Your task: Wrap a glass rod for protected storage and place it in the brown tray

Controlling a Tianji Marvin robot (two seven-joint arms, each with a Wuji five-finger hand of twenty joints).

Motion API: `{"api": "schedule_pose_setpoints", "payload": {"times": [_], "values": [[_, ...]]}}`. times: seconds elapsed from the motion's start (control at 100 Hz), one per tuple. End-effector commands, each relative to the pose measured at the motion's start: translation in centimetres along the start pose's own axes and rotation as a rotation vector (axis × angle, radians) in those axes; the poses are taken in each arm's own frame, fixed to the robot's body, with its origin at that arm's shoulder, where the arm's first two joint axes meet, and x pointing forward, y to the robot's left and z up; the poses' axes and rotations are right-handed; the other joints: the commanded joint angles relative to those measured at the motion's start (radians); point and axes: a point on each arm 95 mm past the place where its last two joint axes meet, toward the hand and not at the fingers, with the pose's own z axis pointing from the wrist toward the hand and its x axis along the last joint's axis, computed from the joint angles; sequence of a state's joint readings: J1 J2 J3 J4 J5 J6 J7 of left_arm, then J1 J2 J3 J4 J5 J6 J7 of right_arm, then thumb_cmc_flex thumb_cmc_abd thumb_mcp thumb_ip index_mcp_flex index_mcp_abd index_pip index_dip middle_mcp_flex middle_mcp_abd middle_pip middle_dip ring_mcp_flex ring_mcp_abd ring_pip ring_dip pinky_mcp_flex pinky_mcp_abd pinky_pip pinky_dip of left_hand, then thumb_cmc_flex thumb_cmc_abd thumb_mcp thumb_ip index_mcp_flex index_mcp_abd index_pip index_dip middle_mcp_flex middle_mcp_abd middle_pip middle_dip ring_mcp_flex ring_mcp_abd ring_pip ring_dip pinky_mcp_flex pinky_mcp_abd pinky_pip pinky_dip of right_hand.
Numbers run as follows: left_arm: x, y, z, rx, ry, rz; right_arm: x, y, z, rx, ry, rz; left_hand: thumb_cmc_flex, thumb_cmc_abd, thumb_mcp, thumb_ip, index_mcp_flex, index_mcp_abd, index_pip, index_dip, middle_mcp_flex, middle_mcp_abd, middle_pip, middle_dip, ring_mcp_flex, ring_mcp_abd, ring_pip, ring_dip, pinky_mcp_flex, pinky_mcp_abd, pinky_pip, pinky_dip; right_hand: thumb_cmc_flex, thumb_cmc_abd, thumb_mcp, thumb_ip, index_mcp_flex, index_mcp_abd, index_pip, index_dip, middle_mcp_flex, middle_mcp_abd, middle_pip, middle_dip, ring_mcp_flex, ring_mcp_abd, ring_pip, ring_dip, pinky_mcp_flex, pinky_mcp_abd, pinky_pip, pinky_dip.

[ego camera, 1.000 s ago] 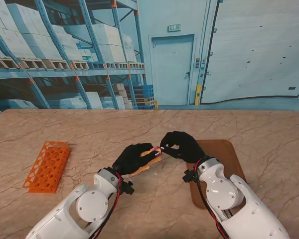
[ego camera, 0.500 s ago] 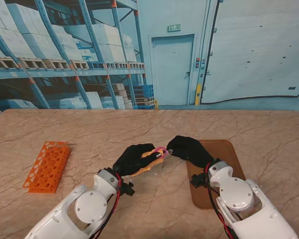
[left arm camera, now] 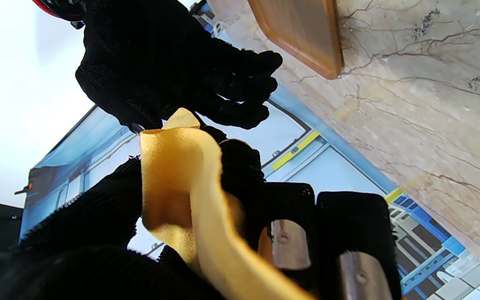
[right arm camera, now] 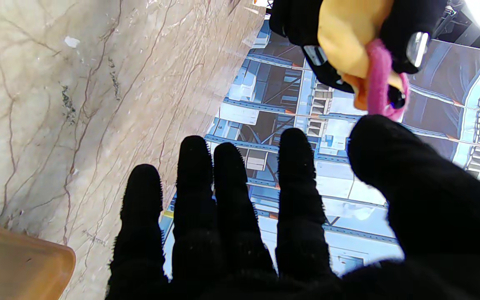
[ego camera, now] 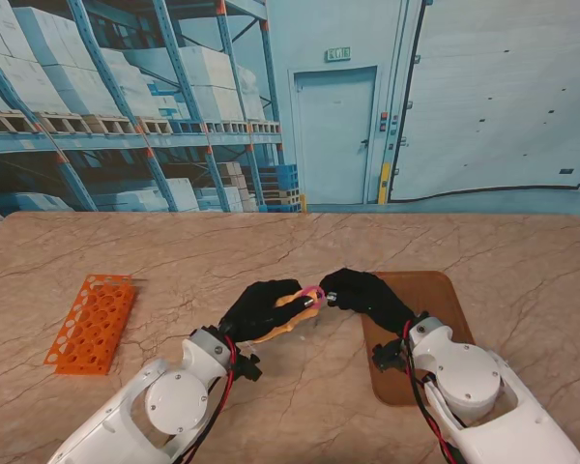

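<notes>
My left hand [ego camera: 263,307] is shut on a rolled yellow foam sheet [ego camera: 286,325], held a little above the table. The foam [left arm camera: 181,175] curls across my left fingers [left arm camera: 290,233]. A pink band [ego camera: 312,293] loops around the roll's right end [right arm camera: 377,79]. My right hand [ego camera: 362,293] meets that end; its thumb [right arm camera: 411,187] touches the band while the other fingers [right arm camera: 223,200] stay straight and apart. The glass rod does not show; the foam may hide it. The brown tray [ego camera: 447,295] lies under my right forearm.
An orange test-tube rack [ego camera: 92,322] lies at the left of the marble table. The tray's corner [right arm camera: 15,262] shows beside my right hand, and its edge [left arm camera: 302,33] lies past both hands in the left wrist view.
My right forearm has swung to the right and its pinch on the band has loosened into straight fingers. The pink band now shows looped on the roll's end. The left hand has stayed still.
</notes>
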State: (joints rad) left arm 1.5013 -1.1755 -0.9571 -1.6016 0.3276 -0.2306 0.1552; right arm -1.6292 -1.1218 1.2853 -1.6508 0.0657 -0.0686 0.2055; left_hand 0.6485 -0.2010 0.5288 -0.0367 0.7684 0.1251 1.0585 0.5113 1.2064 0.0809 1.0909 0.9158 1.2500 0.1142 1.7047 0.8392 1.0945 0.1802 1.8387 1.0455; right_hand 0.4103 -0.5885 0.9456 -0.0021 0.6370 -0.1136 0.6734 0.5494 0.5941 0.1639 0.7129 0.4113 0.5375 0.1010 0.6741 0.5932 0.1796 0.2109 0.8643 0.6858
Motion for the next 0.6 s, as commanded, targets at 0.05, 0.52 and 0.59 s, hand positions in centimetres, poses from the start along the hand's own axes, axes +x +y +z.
{"api": "schedule_pose_setpoints", "payload": {"times": [0.05,0.52,0.59], "values": [[0.2,0.25,-0.12,-0.002,-0.002,-0.004,0.23,-0.31,0.2,0.004,0.013,0.002,-0.018,-0.012,0.025,-0.001,0.023,-0.013,0.037,0.002,0.074,0.02,0.008,0.023,0.019,0.048,0.12,-0.004,0.021,-0.055,0.255,0.026,0.005,-0.053,-0.035,-0.032,-0.05,-0.077,0.031,0.034,-0.034,-0.019,-0.013,0.016,-0.021,-0.038,-0.014,0.017,0.002,-0.039,-0.018,0.026],[0.07,0.38,0.08,-0.008,-0.021,0.001,0.58,-0.39,0.38,0.035,0.049,0.009,-0.012,-0.008,0.016,0.0,0.024,-0.01,0.031,0.004,0.072,0.022,0.007,0.026,0.019,0.048,0.12,-0.004,0.021,-0.055,0.255,0.026,0.06,-0.09,-0.143,-0.027,-0.039,-0.069,0.083,0.065,-0.058,-0.027,-0.015,0.021,-0.028,-0.046,-0.022,0.015,0.013,-0.052,-0.034,0.036],[0.05,0.4,0.1,-0.009,-0.022,0.002,0.65,-0.48,0.52,0.038,0.05,0.012,-0.009,-0.009,0.015,0.0,0.023,-0.01,0.031,0.005,0.072,0.023,0.007,0.026,0.019,0.048,0.12,-0.004,0.021,-0.055,0.255,0.026,0.064,-0.098,-0.109,-0.033,-0.031,-0.075,0.101,0.076,-0.058,-0.026,-0.011,0.021,-0.026,-0.047,-0.019,0.014,0.016,-0.053,-0.035,0.039]]}}
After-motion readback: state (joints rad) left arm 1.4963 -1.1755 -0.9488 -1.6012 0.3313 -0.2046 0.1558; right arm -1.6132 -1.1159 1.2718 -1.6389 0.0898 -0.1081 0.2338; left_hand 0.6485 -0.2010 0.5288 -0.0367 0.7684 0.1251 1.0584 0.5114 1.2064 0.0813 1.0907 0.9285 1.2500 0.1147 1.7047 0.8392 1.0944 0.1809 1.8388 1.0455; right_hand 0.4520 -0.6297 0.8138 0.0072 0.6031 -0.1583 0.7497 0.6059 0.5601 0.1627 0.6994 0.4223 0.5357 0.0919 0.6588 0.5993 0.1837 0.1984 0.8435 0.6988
